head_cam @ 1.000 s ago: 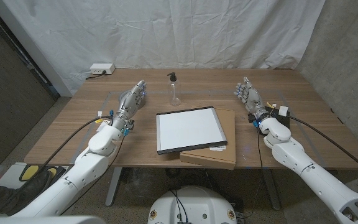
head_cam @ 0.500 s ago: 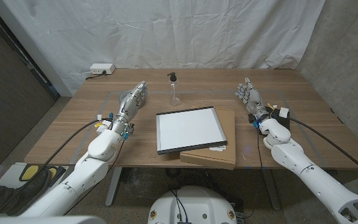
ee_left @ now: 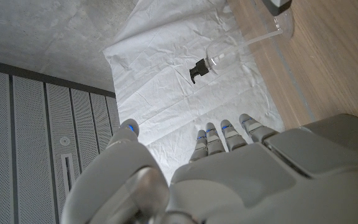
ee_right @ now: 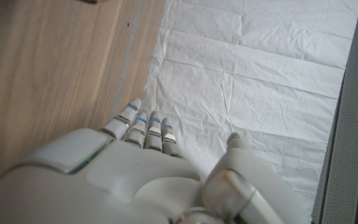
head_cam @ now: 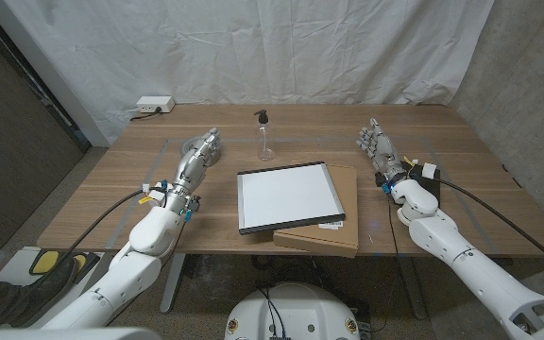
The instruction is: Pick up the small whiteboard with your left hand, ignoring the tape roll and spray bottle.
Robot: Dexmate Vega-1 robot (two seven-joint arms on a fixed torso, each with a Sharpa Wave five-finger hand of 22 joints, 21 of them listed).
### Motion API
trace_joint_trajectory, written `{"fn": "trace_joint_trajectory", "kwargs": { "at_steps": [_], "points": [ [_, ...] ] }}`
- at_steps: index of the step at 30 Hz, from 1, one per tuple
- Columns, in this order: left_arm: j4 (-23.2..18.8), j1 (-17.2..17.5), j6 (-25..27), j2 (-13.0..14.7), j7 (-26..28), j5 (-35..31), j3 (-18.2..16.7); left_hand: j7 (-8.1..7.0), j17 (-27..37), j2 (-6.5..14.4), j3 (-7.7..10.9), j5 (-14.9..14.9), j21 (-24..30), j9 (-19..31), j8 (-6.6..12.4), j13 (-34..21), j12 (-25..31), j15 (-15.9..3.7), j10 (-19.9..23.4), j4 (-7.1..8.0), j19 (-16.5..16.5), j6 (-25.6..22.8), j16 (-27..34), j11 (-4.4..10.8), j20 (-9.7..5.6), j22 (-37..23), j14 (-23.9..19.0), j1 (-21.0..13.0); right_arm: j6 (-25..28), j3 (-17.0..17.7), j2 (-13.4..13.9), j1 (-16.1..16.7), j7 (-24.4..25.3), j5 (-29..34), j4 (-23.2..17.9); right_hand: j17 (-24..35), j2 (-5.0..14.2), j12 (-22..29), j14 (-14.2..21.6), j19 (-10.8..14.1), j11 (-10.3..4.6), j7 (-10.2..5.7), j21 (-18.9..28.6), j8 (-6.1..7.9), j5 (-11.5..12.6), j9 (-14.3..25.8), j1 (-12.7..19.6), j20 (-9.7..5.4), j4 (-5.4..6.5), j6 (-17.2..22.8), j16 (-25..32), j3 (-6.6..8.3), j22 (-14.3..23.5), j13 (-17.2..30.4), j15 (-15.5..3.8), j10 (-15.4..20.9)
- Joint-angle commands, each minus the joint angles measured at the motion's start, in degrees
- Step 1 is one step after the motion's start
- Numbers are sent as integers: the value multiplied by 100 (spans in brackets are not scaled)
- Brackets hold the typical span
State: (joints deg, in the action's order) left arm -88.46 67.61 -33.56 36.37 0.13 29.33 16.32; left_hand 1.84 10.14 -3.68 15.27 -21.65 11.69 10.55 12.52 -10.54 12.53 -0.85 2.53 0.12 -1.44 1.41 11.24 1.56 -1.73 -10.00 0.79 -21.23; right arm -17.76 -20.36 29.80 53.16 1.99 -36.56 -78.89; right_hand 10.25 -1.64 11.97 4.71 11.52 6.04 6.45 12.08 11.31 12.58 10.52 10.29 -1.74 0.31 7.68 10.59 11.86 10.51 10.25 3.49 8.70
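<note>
Wooden table (head_cam: 93, 203) before a white sheet backdrop (head_cam: 281, 47). Small whiteboard (head_cam: 286, 196) lies mid-table, overhanging a cardboard box (head_cam: 333, 212), perhaps easing an edge grasp. Left hand (head_cam: 199, 154) nearby, empty, fingers extended; right hand (head_cam: 377, 149) likewise idle.

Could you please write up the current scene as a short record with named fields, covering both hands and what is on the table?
whiteboard: small whiteboard lies at the table's middle, partly on a flat brown cardboard piece, untouched
spray bottle: clear spray bottle with a black top stands upright behind the whiteboard
left hand: left hand is over the table to the whiteboard's left, fingers extended, holding nothing
right hand: right hand is to the whiteboard's right, open, holding nothing
table: wooden table, with a white power strip at its far left corner
tape roll: grey tape roll lies on the table beside the left hand, partly hidden by it
</note>
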Motion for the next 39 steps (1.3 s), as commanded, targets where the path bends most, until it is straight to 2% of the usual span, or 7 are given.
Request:
{"fn": "trace_joint_trajectory", "kwargs": {
  "at_steps": [1, 6, 10, 15, 29, 33, 39],
  "points": [
    [-379, 363, -37, 181, 346, -308, -203, -1, 17, 8, 23, 16, 37, 7, -11, -10, 19, -33, 38, -50, 41, -23, 13, 30, -412, -9, -39, -100, -11, -53, -91, -65, 12, 14, 105, 15, -2, 32, 61, 46, -15, -20, -6, 22, 33, 15, 53, 18, -41, 63, 21, -1, 13, 19, -12, 40],
    [-491, 476, -62, 212, 418, -409, -264, -2, 17, 18, 35, 17, 32, 7, -12, -11, 17, -26, 54, -75, 43, -36, 7, 22, -408, -9, -43, -148, -39, -31, -83, -27, 37, 10, 75, 16, 3, 30, 64, 47, -10, -26, -7, 17, 31, 16, 53, 25, -44, 59, 20, -3, 14, 20, -11, 42],
    [-348, 459, -257, 150, 281, -371, -228, -8, 16, 33, 54, 20, 35, 8, -15, -12, 27, -39, 111, -116, 78, -57, 14, 36, -386, -8, -93, -226, -40, -12, -59, 10, 71, 15, 10, 17, 5, 30, 65, 47, -7, -25, -9, 17, 29, 16, 54, 24, -46, 63, 20, -5, 14, 20, -15, 45],
    [-320, 513, -415, 95, 381, -616, -235, -14, 16, 47, 77, 24, 56, 9, -4, -13, 36, -69, 179, -172, 171, -121, 21, 30, -382, -8, -160, -329, 22, 22, 18, 84, 181, 52, -169, 18, 10, 31, 70, 44, -10, -33, -12, 14, 27, 16, 54, 31, -49, 63, 20, -7, 14, 20, -7, 54],
    [-750, 1079, -488, 171, 869, -1276, -550, -10, 12, 48, 141, 25, 46, 13, -5, -16, 25, -103, 248, -353, 248, -182, 11, 82, -358, -3, -244, -635, 29, 134, 97, 301, 334, 10, -473, 21, 16, 28, 73, 40, -13, -38, -18, 7, 21, 17, 51, 35, -54, 62, 19, -14, 14, 21, -9, 61],
    [-951, 1279, -410, 167, 1107, -1611, -694, -11, 10, 28, 184, 23, 31, 15, -8, -18, 17, -130, 281, -493, 272, -200, 9, 104, -355, 0, -296, -863, 16, 155, 94, 350, 358, -11, -508, 21, 18, 29, 73, 41, -13, -36, -18, 6, 19, 17, 50, 36, -56, 63, 18, -17, 14, 21, -6, 66],
    [-1095, 1470, -454, 147, 1229, -1880, -834, -63, 8, -45, 274, 24, 28, 22, 23, -23, 19, -200, 424, -821, 417, -358, 9, 189, -387, 2, -451, -1440, -2, 162, 80, 396, 396, -5, -536, 23, 22, 25, 80, 41, -14, -35, -20, 7, 16, 18, 48, 40, -58, 72, 19, -20, 14, 22, 1, 64]
  ]
}}
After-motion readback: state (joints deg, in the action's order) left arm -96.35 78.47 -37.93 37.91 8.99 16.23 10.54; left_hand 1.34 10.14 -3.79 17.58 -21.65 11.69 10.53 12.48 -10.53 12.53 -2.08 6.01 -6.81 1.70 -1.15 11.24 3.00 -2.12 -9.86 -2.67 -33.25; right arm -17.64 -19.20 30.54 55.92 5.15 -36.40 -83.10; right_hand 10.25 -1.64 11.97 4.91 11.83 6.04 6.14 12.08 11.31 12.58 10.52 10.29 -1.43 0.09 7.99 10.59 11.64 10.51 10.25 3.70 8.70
